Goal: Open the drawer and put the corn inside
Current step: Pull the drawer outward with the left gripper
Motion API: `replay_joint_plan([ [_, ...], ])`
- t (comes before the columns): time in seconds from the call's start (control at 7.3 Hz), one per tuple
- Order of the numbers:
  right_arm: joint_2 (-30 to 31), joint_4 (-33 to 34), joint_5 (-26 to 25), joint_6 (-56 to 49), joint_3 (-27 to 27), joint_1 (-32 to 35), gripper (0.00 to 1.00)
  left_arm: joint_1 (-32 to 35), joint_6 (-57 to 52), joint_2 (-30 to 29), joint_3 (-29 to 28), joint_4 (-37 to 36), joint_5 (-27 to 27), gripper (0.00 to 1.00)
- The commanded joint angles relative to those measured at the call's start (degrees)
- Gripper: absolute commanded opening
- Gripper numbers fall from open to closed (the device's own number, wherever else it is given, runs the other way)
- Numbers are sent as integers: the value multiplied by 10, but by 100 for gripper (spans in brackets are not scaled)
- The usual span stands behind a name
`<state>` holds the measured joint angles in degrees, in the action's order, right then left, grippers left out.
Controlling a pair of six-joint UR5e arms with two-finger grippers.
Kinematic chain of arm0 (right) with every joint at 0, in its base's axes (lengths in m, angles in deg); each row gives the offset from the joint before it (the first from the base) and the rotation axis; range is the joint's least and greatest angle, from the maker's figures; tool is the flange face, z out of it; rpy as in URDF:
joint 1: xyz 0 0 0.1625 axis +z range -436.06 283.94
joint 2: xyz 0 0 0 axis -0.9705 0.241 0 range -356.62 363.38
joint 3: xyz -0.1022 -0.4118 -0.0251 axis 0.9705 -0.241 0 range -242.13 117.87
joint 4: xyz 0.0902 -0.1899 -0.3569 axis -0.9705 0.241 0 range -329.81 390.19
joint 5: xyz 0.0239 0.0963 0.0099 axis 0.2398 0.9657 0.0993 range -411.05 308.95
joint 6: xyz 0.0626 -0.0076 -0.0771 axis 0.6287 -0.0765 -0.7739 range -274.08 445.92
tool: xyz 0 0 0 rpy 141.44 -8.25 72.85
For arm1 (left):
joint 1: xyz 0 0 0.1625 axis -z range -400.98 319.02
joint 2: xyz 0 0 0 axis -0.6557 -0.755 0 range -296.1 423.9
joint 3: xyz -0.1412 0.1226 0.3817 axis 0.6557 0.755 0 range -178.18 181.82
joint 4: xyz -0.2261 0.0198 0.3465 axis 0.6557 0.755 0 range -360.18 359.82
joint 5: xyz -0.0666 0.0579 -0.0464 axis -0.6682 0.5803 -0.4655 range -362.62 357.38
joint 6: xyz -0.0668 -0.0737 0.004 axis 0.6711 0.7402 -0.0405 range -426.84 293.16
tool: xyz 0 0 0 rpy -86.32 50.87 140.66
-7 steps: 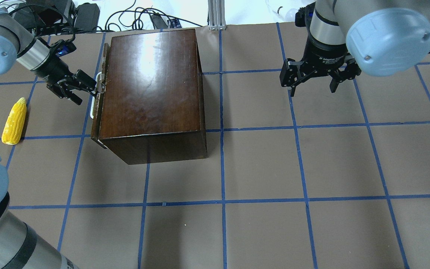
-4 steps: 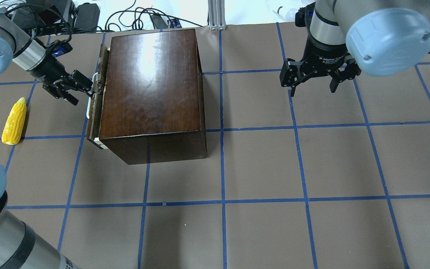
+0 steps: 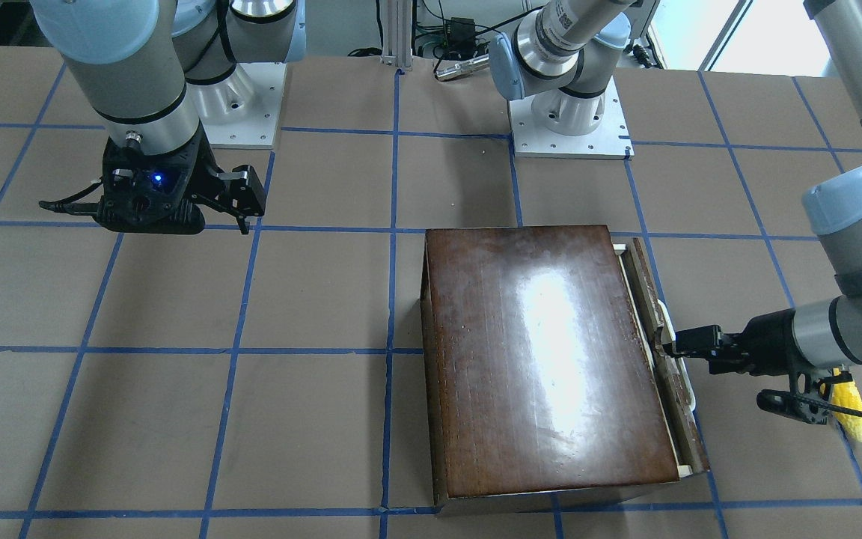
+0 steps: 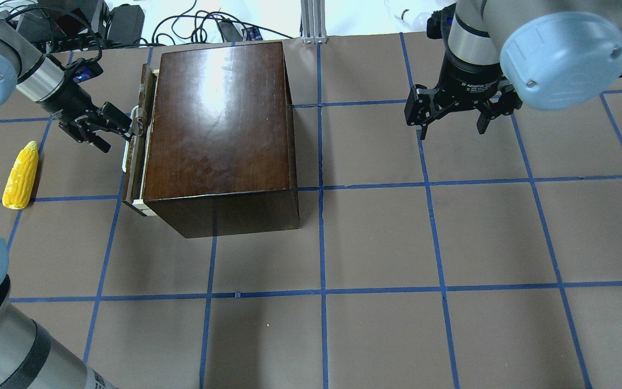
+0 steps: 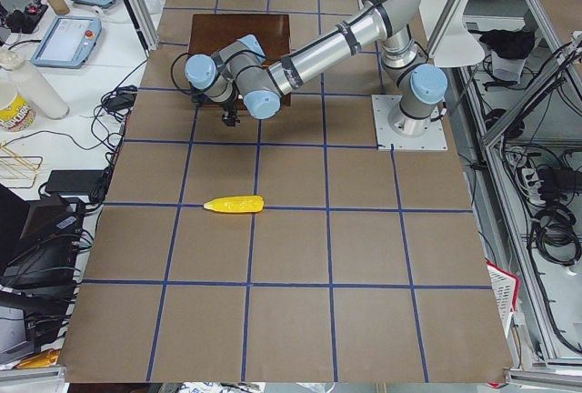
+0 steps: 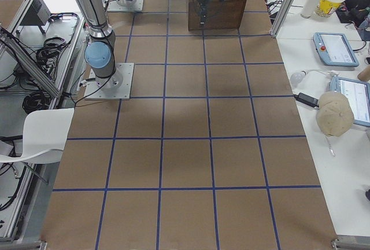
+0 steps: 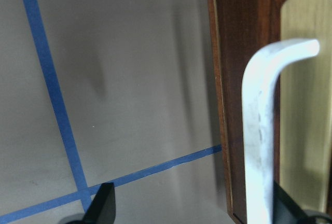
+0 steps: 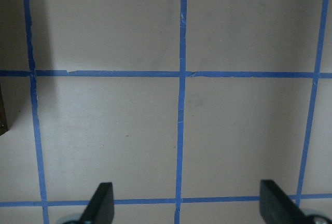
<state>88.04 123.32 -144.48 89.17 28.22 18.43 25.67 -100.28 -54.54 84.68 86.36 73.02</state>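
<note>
The glossy dark-brown box stands at the back left of the table. Its drawer is out a little, with a strip of pale wood showing beside the dark front panel. My left gripper is open at the drawer's white handle. One fingertip is hooked at the handle, the other is off to the side. The yellow corn lies on the table left of the drawer, apart from it. My right gripper is open and empty above the table, right of the box.
Brown table cover with a blue tape grid. Cables and gear lie beyond the back edge. The robot bases stand in front of the box. In the front-facing view the corn is partly hidden behind my left wrist.
My left gripper has moved left with the handle, and the drawer has slid out of the box by a small amount. The right arm and the corn have not moved.
</note>
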Motion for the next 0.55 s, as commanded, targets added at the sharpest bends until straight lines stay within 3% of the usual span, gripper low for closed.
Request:
replay_joint_plan([
  [0.0,0,-1,0,0,0,0,100,0,-2,0,-8,-1,6,100],
  [0.41,1,-1,0,0,0,0,100,-17,-30,-5,-9,-1,6,100],
])
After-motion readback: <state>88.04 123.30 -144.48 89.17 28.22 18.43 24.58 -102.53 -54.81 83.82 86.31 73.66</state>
